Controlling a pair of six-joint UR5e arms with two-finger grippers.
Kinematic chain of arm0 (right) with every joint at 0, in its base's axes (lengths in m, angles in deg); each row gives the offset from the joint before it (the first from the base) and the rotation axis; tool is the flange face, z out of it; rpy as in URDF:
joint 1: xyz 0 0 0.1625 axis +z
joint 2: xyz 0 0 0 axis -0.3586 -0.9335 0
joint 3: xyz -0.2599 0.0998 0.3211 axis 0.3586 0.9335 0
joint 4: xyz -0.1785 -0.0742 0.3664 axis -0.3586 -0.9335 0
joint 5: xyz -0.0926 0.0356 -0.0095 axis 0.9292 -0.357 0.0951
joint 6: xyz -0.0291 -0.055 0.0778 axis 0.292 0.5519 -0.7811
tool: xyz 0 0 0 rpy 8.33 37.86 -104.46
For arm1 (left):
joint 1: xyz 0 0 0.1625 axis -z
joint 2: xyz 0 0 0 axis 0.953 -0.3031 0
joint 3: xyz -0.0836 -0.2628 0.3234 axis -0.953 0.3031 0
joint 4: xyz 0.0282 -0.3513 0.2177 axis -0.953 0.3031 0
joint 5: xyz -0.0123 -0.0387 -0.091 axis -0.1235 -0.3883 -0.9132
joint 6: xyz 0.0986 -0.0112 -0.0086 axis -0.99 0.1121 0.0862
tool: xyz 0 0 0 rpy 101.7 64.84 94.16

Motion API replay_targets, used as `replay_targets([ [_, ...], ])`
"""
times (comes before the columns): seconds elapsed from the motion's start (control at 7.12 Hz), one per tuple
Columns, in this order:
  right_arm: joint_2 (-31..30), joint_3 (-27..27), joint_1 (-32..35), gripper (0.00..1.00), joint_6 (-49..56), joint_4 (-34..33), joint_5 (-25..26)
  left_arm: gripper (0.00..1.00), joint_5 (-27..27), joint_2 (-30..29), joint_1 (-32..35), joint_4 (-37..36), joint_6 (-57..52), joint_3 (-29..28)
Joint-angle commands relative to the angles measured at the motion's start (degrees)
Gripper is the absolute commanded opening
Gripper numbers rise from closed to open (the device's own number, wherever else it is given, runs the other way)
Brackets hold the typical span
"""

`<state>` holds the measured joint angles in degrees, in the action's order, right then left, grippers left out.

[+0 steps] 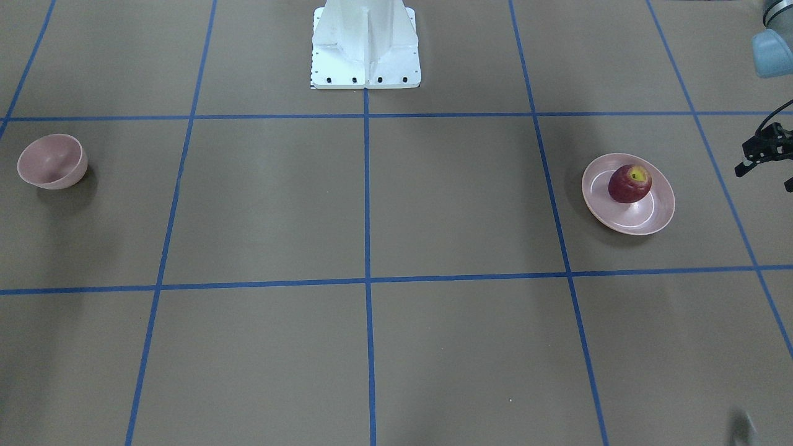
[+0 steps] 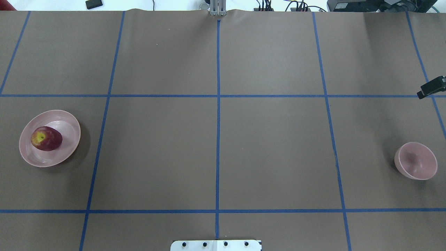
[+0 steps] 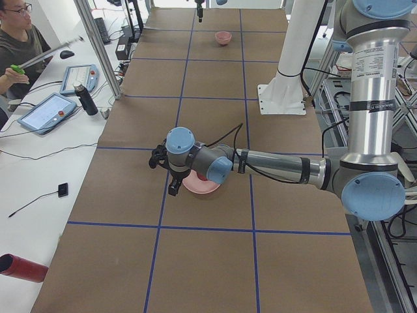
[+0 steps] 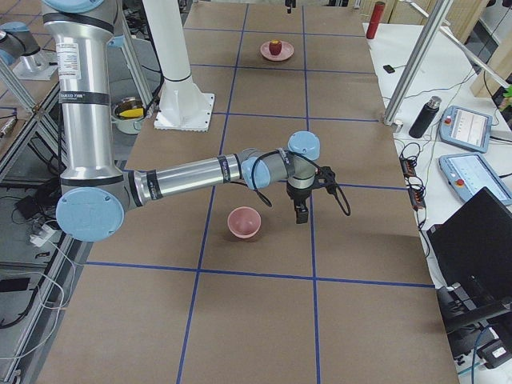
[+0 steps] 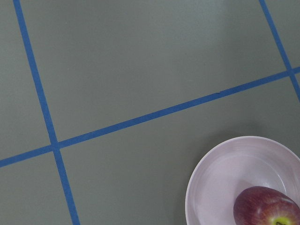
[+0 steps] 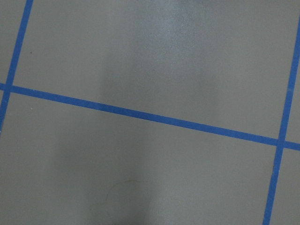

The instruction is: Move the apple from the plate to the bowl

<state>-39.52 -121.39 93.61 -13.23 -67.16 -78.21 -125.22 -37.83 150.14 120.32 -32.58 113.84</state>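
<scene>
The dark red apple (image 1: 630, 183) with a yellow stem patch lies on the shallow pink plate (image 1: 658, 212), at the left in the overhead view (image 2: 46, 138). The deep pink bowl (image 2: 415, 160) stands empty far off at the table's other end. My left gripper (image 1: 765, 155) hangs just outside the plate, only partly in view; it is open. My right gripper (image 2: 431, 88) shows as a black tip at the frame edge beyond the bowl; it is open. The left wrist view shows the plate (image 5: 220, 178) and the apple (image 5: 267, 208) at its lower right, no fingers.
The white robot pedestal (image 1: 365, 49) stands at the middle of the robot's side. Blue tape lines (image 2: 218, 104) grid the brown table. A side table with tablets (image 3: 49, 111) and a bottle (image 3: 85, 99) and a seated person (image 3: 16, 45) lie beyond the far edge.
</scene>
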Motion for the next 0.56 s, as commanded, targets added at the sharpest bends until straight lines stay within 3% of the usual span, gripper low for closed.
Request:
replay_targets([
  [0.0, 0.0, 0.0, 0.0, 1.00, -0.1, 0.0, 0.0, 0.98, 0.0, 0.3, 0.0, 0.4, -0.4, 0.0],
  [0.42, -0.1, 0.1, 0.0, 1.00, -0.1, 0.0, -0.1, 0.98, -0.7, 0.5, 0.1, 0.5, -0.2, 0.2],
])
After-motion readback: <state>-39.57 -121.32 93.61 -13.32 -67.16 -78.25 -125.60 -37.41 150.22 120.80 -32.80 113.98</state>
